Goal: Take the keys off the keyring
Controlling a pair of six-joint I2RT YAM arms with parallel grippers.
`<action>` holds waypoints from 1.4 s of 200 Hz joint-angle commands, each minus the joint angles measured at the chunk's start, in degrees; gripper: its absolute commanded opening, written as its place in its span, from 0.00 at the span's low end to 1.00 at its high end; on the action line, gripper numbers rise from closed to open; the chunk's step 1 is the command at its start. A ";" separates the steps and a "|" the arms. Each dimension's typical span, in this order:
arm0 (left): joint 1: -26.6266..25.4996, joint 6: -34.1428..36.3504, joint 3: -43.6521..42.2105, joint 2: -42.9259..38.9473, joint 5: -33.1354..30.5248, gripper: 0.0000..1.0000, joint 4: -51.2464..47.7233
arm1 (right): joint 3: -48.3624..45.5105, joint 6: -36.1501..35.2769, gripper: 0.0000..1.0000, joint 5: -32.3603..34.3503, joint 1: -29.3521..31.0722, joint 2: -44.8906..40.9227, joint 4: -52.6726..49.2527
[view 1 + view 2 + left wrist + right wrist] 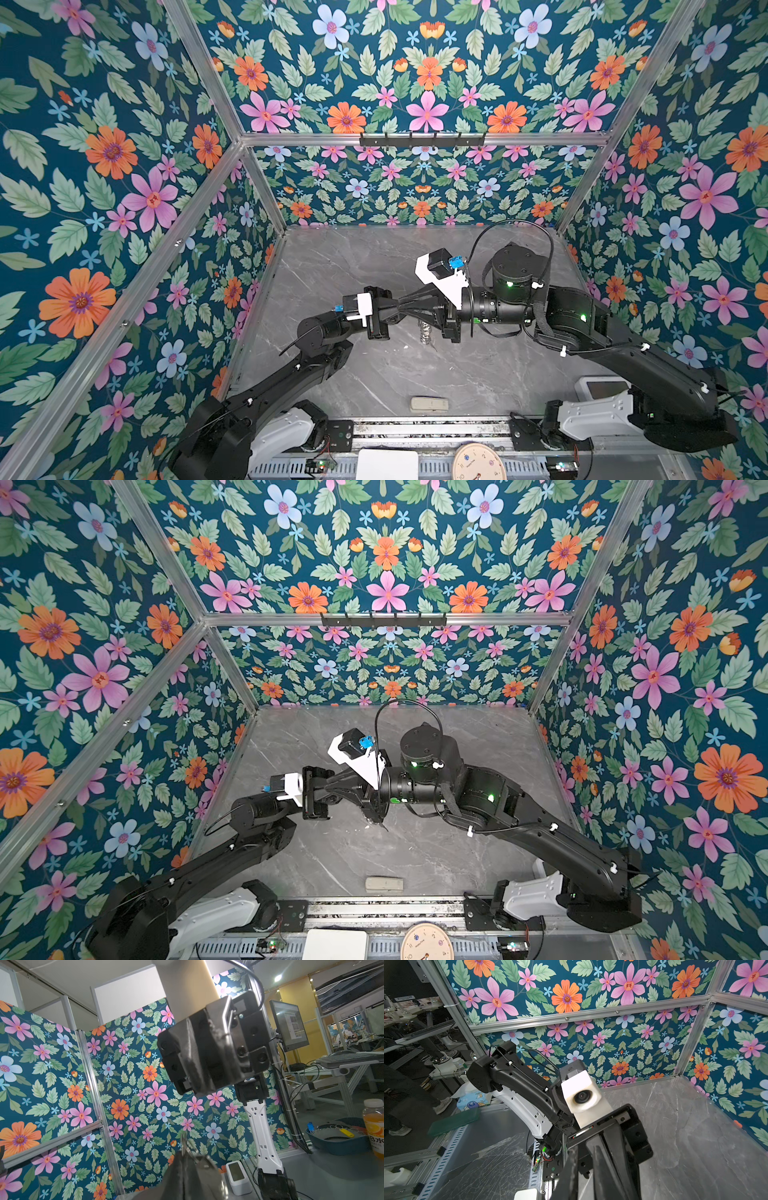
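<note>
the worktop (415,374) is a grey slab with pale marble veins. it shows in both top views, and the right wrist view shows the same worktop (695,1136) meeting flowered walls. walls close its back, left and right edges, and a metal rail runs along the front edge. a pale beige rectangular block (429,404) lies flat near the middle of the front edge, long side along it; the block (384,884) touches nothing else. a small white device (590,386) with a grey screen stands at the front right corner, partly hidden by an arm.
</note>
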 commanded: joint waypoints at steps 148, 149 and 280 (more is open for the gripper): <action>0.02 -8.44 -1.32 -1.33 2.53 0.00 8.93 | -12.50 -4.24 0.41 -15.58 -11.22 -10.57 0.20; 0.02 -8.45 -1.32 -1.36 2.45 0.00 8.95 | -12.51 -4.23 0.41 -15.67 -11.25 -10.54 0.23; -0.02 -9.77 -0.97 -0.41 2.46 0.00 9.28 | -10.56 -4.34 0.24 -16.56 -11.27 -6.56 2.36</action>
